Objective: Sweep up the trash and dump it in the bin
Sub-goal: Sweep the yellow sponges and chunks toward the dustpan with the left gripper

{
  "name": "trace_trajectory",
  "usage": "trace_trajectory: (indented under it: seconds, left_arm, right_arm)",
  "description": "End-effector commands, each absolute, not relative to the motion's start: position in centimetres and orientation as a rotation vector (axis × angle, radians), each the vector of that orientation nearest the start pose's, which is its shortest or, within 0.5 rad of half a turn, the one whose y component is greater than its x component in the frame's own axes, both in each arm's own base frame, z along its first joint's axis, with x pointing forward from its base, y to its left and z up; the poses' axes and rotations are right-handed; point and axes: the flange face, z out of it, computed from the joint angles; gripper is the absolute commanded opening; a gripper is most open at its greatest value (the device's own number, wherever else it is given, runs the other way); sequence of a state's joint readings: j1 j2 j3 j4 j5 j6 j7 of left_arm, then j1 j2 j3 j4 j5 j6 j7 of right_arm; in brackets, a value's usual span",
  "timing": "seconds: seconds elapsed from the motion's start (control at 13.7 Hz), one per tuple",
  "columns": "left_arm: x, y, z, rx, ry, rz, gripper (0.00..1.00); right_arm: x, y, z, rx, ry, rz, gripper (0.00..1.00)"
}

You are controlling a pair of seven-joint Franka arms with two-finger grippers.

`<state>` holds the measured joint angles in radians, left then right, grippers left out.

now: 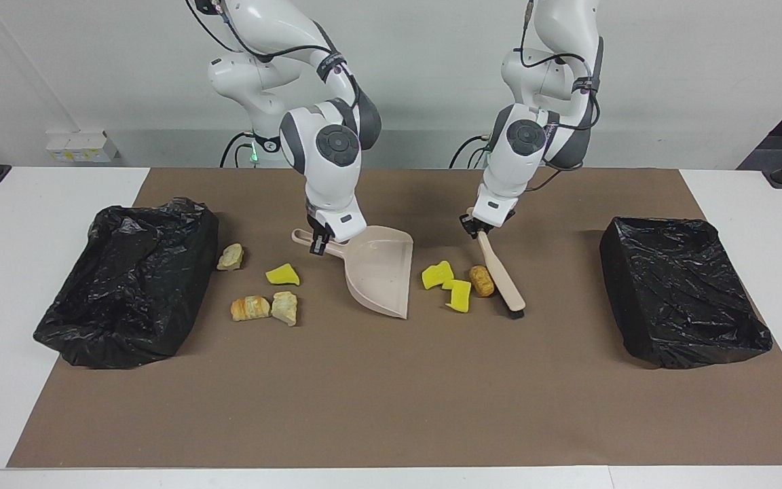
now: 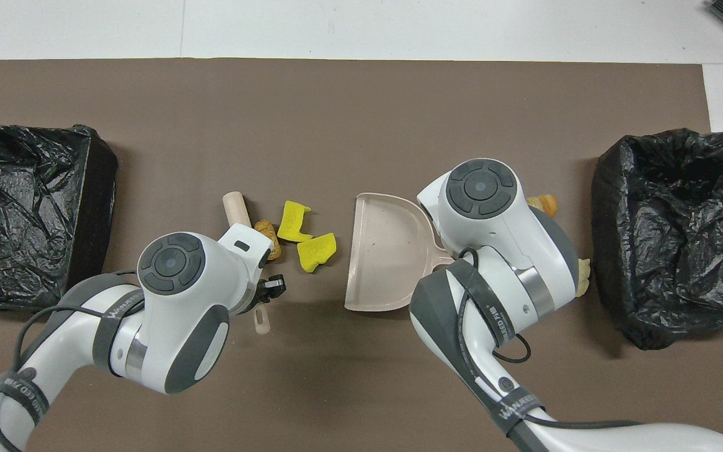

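Note:
My right gripper [image 1: 321, 242] is shut on the handle of the beige dustpan [image 1: 381, 272], which rests on the brown mat with its mouth toward the left arm's end; it also shows in the overhead view [image 2: 386, 257]. My left gripper [image 1: 480, 229] is shut on the handle of the beige brush [image 1: 503, 275], whose head is on the mat. Two yellow sponge chunks [image 1: 437, 274] [image 1: 459, 295] and a brown lump [image 1: 481, 280] lie between brush and dustpan. Several more scraps, a yellow chunk [image 1: 282, 274] and tan lumps [image 1: 250, 308] [image 1: 231, 257], lie beside the dustpan toward the right arm's end.
A black-lined bin [image 1: 126, 278] stands at the right arm's end of the mat, beside the tan lumps. A second black-lined bin [image 1: 683, 292] stands at the left arm's end. White table [image 1: 17, 305] borders the brown mat [image 1: 391, 394].

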<state>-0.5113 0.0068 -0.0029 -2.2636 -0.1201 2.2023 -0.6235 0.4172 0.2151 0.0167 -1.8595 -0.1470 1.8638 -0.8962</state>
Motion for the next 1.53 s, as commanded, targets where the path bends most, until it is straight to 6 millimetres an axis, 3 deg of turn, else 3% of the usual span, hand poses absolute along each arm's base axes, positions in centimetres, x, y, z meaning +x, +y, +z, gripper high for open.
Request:
trace_trajectory:
  seconds: [0.0, 0.36, 0.73, 0.88, 1.24, 1.46]
  left_arm:
    - [43.1, -28.9, 35.5, -3.217, -0.08, 0.127, 0.0]
    - [38.7, -34.6, 36.3, -3.257, 0.162, 0.152, 0.0]
    - [36.5, -38.6, 37.5, -3.291, 0.264, 0.1, 0.0]
    - [36.4, -40.4, 39.2, -3.328, 0.247, 0.106, 0.0]
    - [37.0, -39.4, 39.0, -3.291, 0.183, 0.151, 0.0]
    - [38.2, -37.4, 40.0, -3.268, 0.146, 0.157, 0.0]
  right_arm:
    - [53.1, 23.1, 39.2, -2.444, -2.071, 0.376, 0.0]
    - [53.4, 22.6, 39.3, -2.443, -2.07, 0.374, 0.0]
    - [53.4, 22.6, 39.3, -2.443, -2.07, 0.372, 0.0]
    - [53.4, 22.7, 39.3, -2.442, -2.073, 0.37, 0.0]
    - [53.2, 22.8, 39.3, -2.434, -2.078, 0.381, 0.0]
    - [53.5, 22.3, 39.2, -2.383, -2.116, 0.376, 0.0]
